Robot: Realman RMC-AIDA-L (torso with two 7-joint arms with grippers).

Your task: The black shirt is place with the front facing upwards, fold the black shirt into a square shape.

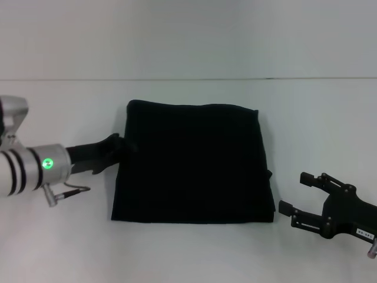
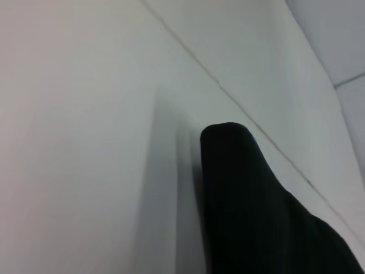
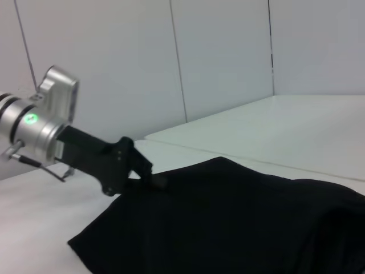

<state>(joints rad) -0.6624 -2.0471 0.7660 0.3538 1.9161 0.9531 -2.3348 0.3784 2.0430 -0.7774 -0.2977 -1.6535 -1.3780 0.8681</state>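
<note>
The black shirt (image 1: 194,165) lies folded into a rough rectangle in the middle of the white table, with no print showing. My left gripper (image 1: 121,147) reaches in from the left and is shut on the shirt's left edge, near its middle. In the right wrist view the same left gripper (image 3: 154,178) pinches the cloth (image 3: 228,222) at that edge. The left wrist view shows only a dark rounded lump of the cloth (image 2: 251,217) against the table. My right gripper (image 1: 293,193) stands open just off the shirt's near right corner, holding nothing.
The white table (image 1: 194,253) runs back to a pale wall (image 1: 188,35). A thin cable (image 1: 70,190) hangs under the left wrist. Bare tabletop surrounds the shirt on all sides.
</note>
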